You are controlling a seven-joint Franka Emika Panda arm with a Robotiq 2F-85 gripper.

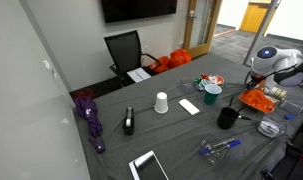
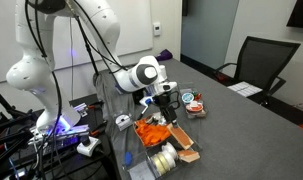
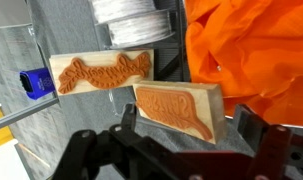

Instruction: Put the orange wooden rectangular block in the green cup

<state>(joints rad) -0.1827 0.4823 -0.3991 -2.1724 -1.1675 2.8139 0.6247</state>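
Lying crosswise, slightly tilted: orange block (image 3: 178, 110)

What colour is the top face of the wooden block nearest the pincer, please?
Orange, on pale bare-wood sides; the block shows best in the wrist view.

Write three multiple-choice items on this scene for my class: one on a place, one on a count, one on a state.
1. Where is the small teal-green round cup? A on the grey table; B on the floor; C on a shelf.
2. How many orange-topped wooden rectangular blocks does the wrist view show? A one; B two; C four.
3. How does the white paper cup stand? A upright; B on its side; C mouth down.
1A: it stands on the tabletop. 2B: two lie close together. 3C: its wider end is down.
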